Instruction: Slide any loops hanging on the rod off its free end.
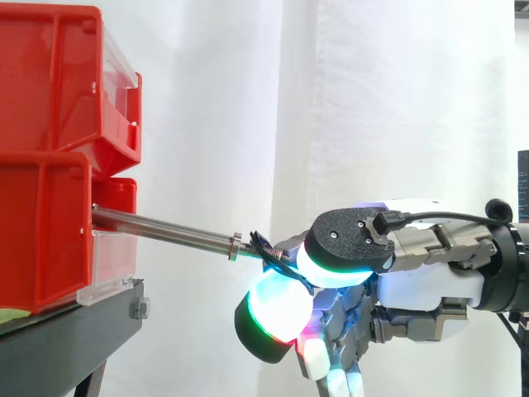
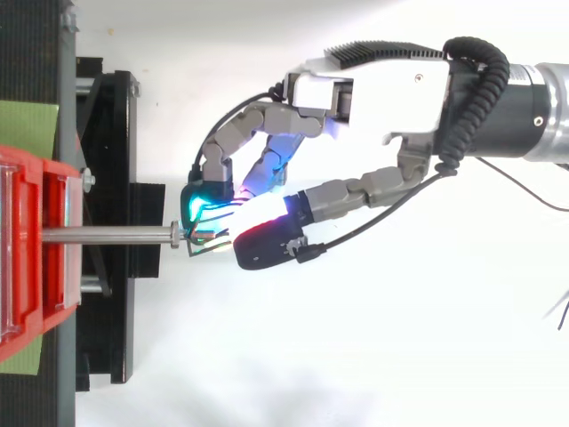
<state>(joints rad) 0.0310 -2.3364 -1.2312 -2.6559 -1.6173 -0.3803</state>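
The thin dark wire loops (image 1: 263, 246) sit at the free right end of the bare steel rod (image 1: 165, 229), just right of its collar. The rod juts from the stacked red plastic bins (image 1: 41, 231). The hand (image 2: 373, 98), reaching in from the right, has its curled fingers pinched on the loops.

No legible text, labels, numbers or signs, on red bins (image 1: 50, 91), rod (image 1: 157, 227), or hand (image 2: 373, 89)

We see a white curtain (image 1: 248, 124) in the back, hanging in soft vertical folds under even, bright light. At the left stands a black stand (image 1: 74, 335). From above, the ground (image 2: 356, 356) is plain white. A dark screen (image 1: 522, 186) shows at the right border.
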